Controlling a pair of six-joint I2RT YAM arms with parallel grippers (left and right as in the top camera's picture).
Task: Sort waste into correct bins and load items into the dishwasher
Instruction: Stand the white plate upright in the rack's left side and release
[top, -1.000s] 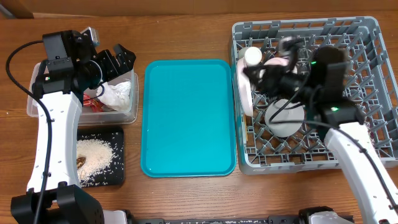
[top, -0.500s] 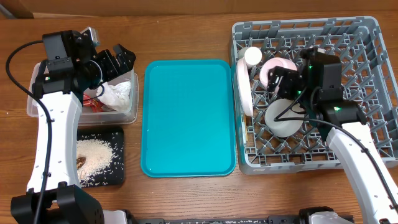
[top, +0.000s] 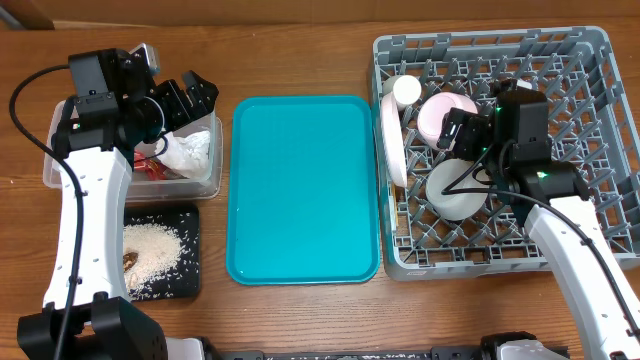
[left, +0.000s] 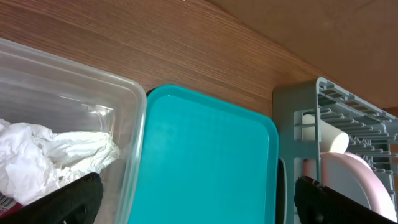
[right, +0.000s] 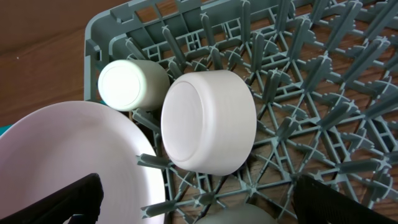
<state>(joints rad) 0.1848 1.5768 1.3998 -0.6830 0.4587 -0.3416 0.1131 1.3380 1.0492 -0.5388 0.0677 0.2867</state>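
Wood-grain tabletop carries everything; the bowl (right: 208, 121) stands on edge among the pegs of the dish rack (top: 590, 45), just beside the cup (right: 127, 85) and plate (right: 62, 162). The right gripper (top: 462, 135) hangs over it, jaws spread and empty. Best to lift straight up, clear of the pegs. The left gripper (top: 185, 95), also spread, hovers over the clear tub (top: 48, 170); open room lies above the teal tray (top: 305, 190)

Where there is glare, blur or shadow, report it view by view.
Overhead: sharp and evenly lit across the teal tray. Left wrist: glare on the clear tub wall, left tool fingers dark and blurred. Right wrist: bowl crisp, right tool fingers blurred.
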